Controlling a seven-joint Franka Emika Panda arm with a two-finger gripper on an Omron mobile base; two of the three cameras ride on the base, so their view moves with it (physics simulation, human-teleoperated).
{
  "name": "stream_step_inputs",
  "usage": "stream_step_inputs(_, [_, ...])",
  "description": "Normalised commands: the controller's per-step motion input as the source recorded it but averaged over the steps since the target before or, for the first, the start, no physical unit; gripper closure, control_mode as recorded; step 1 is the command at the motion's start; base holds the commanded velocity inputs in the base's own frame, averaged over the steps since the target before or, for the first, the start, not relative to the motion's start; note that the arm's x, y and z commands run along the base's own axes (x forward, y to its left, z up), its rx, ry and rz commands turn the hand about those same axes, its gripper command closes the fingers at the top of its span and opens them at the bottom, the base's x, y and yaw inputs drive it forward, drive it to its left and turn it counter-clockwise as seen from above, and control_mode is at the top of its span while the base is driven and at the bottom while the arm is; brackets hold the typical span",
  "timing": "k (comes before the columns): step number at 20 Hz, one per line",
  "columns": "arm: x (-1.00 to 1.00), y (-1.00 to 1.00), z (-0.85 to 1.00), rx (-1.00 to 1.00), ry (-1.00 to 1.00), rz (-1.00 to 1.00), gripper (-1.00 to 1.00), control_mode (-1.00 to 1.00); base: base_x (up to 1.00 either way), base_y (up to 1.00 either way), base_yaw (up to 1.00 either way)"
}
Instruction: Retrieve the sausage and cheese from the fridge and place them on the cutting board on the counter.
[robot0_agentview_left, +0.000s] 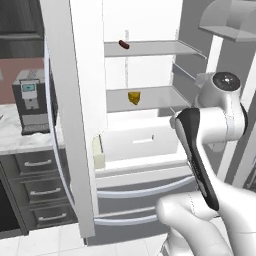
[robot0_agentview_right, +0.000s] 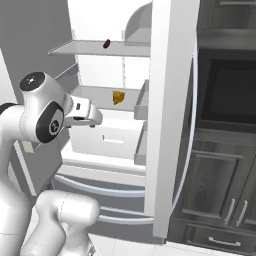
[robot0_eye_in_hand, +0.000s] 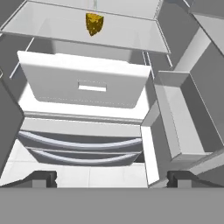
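Two foods wait inside the open grey steel fridge.
Left to right: short dark reddish-brown sausage on the upper white shelf, small yellow cheese wedge one shelf lower; two-finger gripper open, empty, outside. Raise it level with the cheese, then straddle squarely.

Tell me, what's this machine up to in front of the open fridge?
The white robot arm is reaching towards the open fridge, but it holds nothing. Its tool is open and empty, pointing at the white drawer. The yellow cheese sits on the shelf just above, and the dark sausage lies one shelf higher. Both foods lie untouched, so the fetching has barely begun.
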Motion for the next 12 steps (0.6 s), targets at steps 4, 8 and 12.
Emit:
stream_step_inputs(4, [0.0, 0.0, 0.0, 0.0, 0.0, 0.0, -1.0, 1.0, 0.72, 0.31, 0.02])
stream_step_inputs(8, [0.0, 0.0, 0.0, 0.0, 0.0, 0.0, -1.0, 1.0, 0.54, 0.2, 0.01])
stream_step_inputs(12, [0.0, 0.0, 0.0, 0.0, 0.0, 0.0, -1.0, 1.0, 0.44, 0.08, 0.01])
